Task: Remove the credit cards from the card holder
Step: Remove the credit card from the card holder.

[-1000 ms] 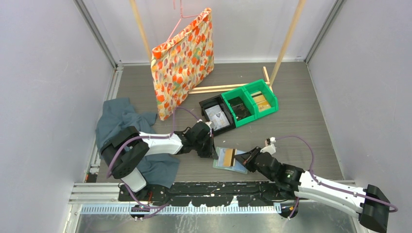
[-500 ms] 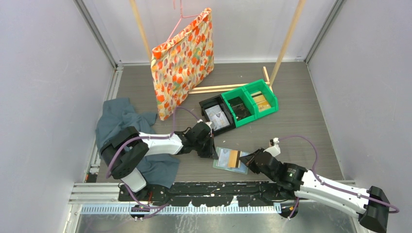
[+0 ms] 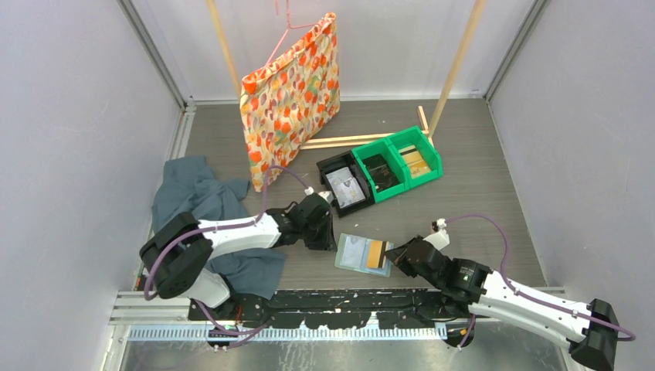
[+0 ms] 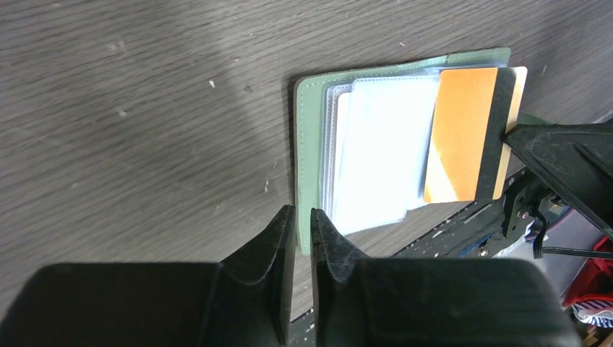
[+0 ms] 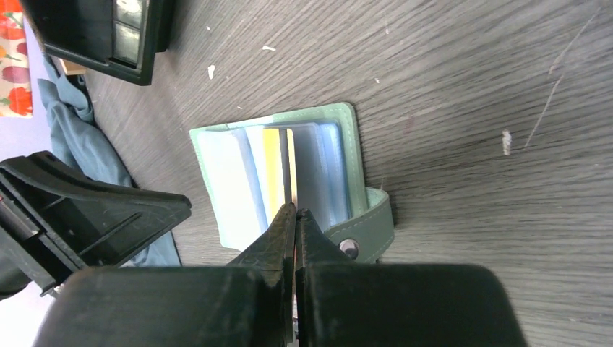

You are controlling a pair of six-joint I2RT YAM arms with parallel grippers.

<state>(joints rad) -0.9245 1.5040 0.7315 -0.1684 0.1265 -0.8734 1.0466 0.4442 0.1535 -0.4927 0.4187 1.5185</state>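
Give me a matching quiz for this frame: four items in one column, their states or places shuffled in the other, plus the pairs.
Items
1. card holder
2. orange card
3. cloth
4. flowered bag

States or places
A. hanging at the back
B. lying open on the table
C. pinched by the right gripper
D. crumpled at the table's left side

Pairs: 1-B, 2-C, 3-D, 4-A
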